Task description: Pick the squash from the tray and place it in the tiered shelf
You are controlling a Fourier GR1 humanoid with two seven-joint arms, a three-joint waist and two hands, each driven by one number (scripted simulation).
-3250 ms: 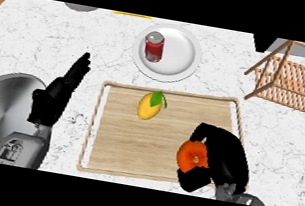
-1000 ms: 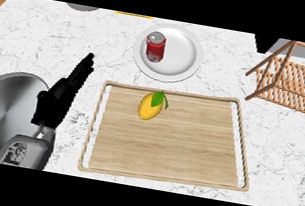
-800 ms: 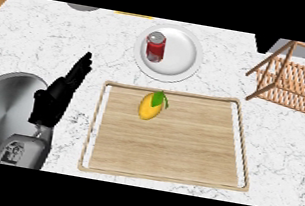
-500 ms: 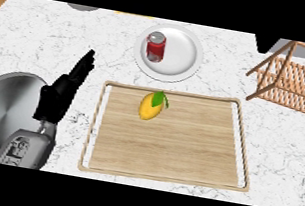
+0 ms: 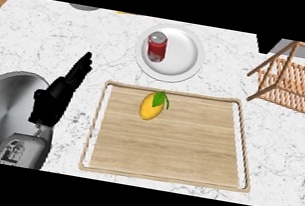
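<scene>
While beside the tray [image 5: 243,140], a plated can [image 5: 157,46], left hand [image 5: 60,92] open.

A yellow mango [image 5: 151,108] with a green leaf lies near the wooden tray's [image 5: 165,175] far edge.

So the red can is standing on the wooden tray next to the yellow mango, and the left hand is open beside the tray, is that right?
Not quite. The head view shows the red can on the white plate beyond the wooden tray, not on the tray. The yellow mango does lie on the tray, and the left hand is open beside it.
</scene>
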